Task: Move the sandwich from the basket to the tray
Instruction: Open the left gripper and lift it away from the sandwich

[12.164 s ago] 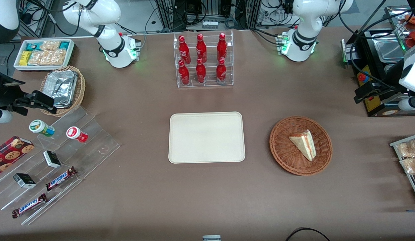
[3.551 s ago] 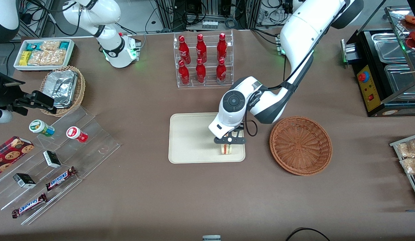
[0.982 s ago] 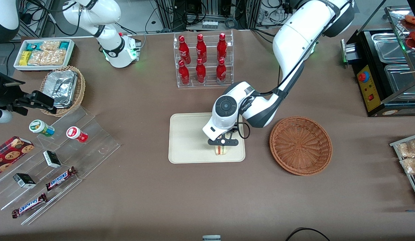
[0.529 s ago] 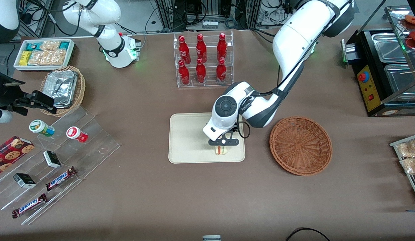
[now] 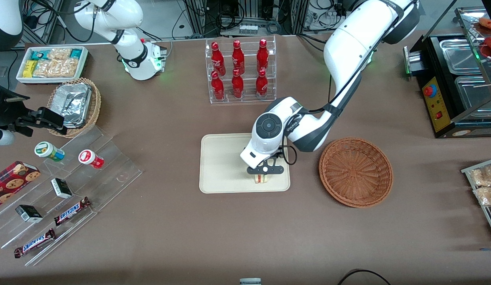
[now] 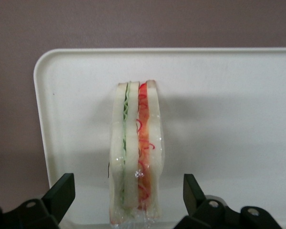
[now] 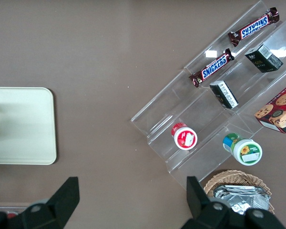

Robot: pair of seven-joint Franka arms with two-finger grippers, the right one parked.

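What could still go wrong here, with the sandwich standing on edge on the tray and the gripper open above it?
1. The sandwich stands on its narrow edge on the tray, so it may topple now that nothing flanks it.
2. The open gripper is above it, clear of it; a dip while retreating could knock it over.
3. It stands near the tray's rim closest to the front camera; a fall that way could leave it partly off the tray.

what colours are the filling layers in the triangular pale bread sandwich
Green and red-orange between pale bread slices, clearest in the left wrist view of the sandwich; the open gripper is above it.
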